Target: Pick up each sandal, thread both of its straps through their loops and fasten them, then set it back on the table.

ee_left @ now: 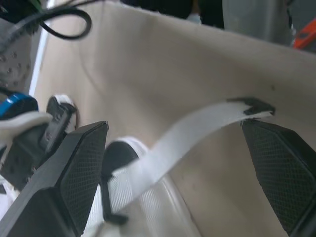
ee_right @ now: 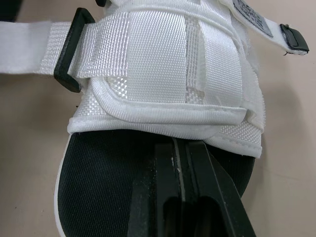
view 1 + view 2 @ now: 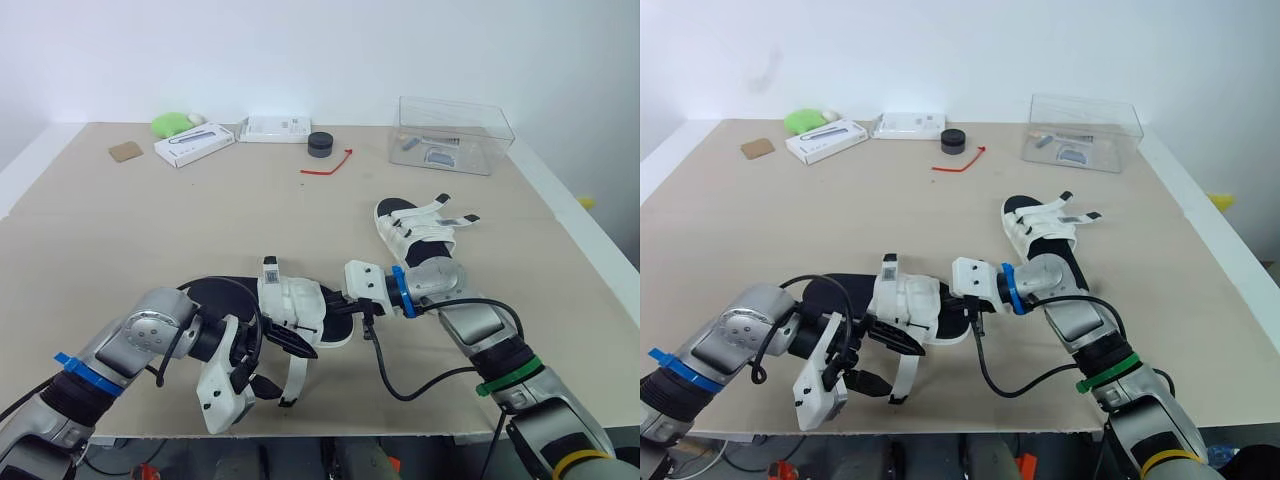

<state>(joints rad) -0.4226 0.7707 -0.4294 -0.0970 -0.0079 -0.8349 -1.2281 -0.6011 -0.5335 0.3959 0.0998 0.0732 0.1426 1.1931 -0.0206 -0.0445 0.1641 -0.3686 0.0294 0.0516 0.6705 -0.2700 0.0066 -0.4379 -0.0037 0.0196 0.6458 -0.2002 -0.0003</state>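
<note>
Clamping sandal [image 2: 163,74]: right fingers [image 2: 165,170] together | left wrist view: left fingers [image 1: 74,173] apart, strap [image 1: 192,127] between

The left wrist view looks along the left pincer [image 1: 173,127], very near a black-tipped white woven strap [image 1: 197,128] that crosses between its fingers. The right wrist view sits close behind the right pincer [image 2: 180,145], facing the white webbing sandal with black footbed [image 2: 163,64]. Both head views look forward and down from well behind both pincers, sharing that sandal and the pale beige flat tabletop [image 3: 200,230].
</note>
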